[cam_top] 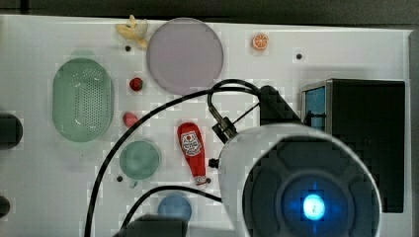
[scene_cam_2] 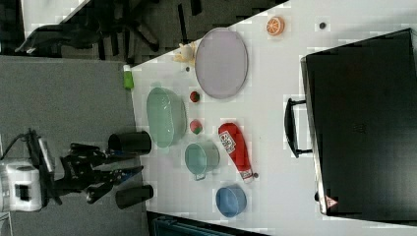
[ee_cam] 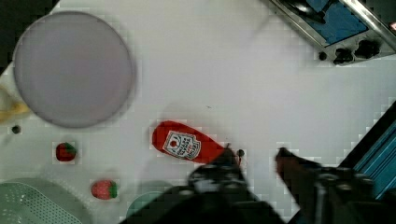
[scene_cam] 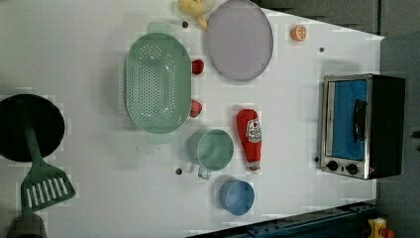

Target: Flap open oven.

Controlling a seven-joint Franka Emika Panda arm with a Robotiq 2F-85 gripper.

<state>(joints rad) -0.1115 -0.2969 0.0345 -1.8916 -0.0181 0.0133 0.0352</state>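
The oven (scene_cam: 384, 126) is a black box with a silver-framed front, standing at the left view's right. Its bluish glass door (scene_cam: 346, 121) looks shut, with the bar handle (scene_cam: 360, 120) across it and two black knobs (scene_cam: 341, 167) beside it. In the right view the handle (scene_cam_2: 290, 128) sticks out from the oven (scene_cam_2: 364, 128) front. The oven (cam_top: 368, 133) lies partly under my arm (cam_top: 296, 182) in the top view. In the wrist view my gripper (ee_cam: 256, 156) is open and holds nothing. It hangs above the table near the ketchup bottle's cap, away from the oven (ee_cam: 331, 23).
A red ketchup bottle (scene_cam: 250, 136) lies in front of the oven. A purple plate (scene_cam: 240, 39), green colander (scene_cam: 157, 83), green cup (scene_cam: 213, 148), blue cup (scene_cam: 236, 197), two strawberries (ee_cam: 103, 189), an orange slice (scene_cam: 298, 32) and a black utensil holder with spatula (scene_cam: 29, 126) share the white table (scene_cam: 297, 99).
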